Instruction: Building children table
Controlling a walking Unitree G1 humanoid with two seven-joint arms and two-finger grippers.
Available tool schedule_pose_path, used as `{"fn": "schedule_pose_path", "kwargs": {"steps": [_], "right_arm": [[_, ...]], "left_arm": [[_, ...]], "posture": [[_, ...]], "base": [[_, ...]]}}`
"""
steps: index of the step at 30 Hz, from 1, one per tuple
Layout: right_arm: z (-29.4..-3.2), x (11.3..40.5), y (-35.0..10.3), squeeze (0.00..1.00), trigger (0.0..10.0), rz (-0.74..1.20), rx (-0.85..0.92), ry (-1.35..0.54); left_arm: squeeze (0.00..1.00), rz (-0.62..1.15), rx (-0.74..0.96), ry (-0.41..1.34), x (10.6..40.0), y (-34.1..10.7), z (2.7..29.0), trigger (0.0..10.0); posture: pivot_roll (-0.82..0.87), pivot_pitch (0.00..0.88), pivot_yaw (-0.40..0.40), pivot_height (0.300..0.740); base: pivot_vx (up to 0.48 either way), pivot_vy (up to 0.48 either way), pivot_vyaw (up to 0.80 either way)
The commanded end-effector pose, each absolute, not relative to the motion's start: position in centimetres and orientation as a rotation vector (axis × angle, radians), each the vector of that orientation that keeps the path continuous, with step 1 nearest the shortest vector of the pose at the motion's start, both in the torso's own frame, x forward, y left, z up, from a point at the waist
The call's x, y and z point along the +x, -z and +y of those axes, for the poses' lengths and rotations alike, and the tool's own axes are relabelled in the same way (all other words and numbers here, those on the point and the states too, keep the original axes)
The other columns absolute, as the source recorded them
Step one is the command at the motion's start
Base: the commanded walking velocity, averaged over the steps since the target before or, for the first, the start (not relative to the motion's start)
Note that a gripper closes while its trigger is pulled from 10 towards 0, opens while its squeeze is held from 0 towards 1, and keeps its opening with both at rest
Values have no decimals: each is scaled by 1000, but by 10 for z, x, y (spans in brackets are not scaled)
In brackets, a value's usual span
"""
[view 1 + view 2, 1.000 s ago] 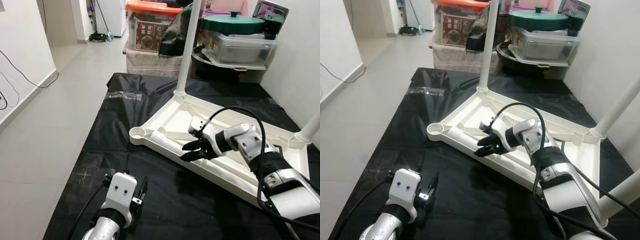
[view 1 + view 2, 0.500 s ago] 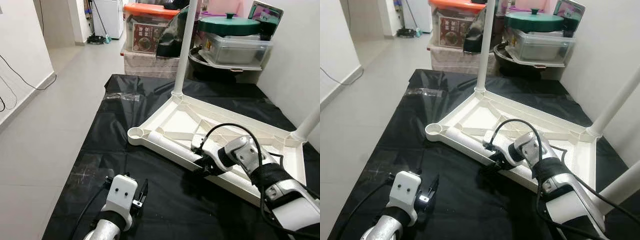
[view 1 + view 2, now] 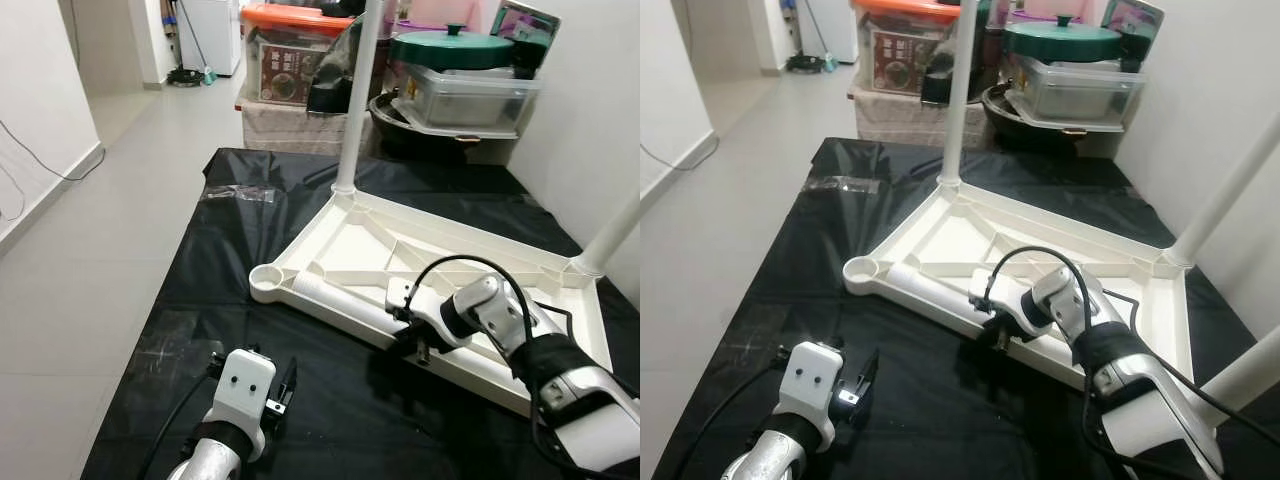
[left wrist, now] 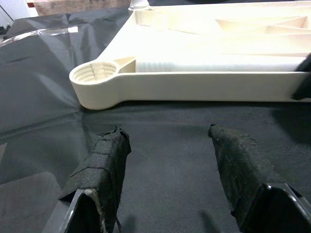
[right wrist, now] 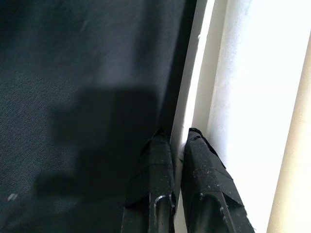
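Table top (image 3: 420, 260) upside down on black sheet (image 3: 330, 400); right tool (image 5: 179, 145) pinching its rim; left tool (image 4: 167, 160) wide, near corner socket (image 4: 95, 77).

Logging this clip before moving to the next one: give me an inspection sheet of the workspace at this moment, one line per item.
Surface: black sheet spread over a table, wrinkled, a strip of clear tape near its far left edge.
Job's things: white tabletop lying upside down; legs stand at its far and right corners; a loose leg lies along its near edge beside an empty corner socket.
Clutter: nothing seen on the sheet.
Grippers: right gripper pinching the tabletop's near rim, one finger on each side; left gripper open, low over the sheet, holding nothing.
Cables: black cable looping over the right wrist.
Surroundings: storage boxes and a green lid behind; white walls.
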State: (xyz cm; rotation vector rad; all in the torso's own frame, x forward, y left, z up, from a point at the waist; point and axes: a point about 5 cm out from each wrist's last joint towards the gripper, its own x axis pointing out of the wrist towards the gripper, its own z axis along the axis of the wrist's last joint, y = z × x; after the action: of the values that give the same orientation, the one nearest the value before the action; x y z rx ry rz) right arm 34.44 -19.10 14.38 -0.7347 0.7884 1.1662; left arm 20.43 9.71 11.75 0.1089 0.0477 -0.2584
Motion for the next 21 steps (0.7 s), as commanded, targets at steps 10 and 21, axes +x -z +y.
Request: {"fn": "schedule_pose_path", "kwargs": {"steps": [10, 21], "right_arm": [[-187, 311, -150, 0, 0, 748, -875, -1618], [-198, 303, -140, 0, 0, 790, -985, -1673]], "left_arm": [[0, 40, 116, 261, 205, -119, 96, 10000], [0, 44, 115, 259, 205, -118, 97, 10000]], "posture": [[60, 8, -99, 740], [62, 7, -99, 740]], "base": [[0, 0, 0], [0, 0, 0]]}}
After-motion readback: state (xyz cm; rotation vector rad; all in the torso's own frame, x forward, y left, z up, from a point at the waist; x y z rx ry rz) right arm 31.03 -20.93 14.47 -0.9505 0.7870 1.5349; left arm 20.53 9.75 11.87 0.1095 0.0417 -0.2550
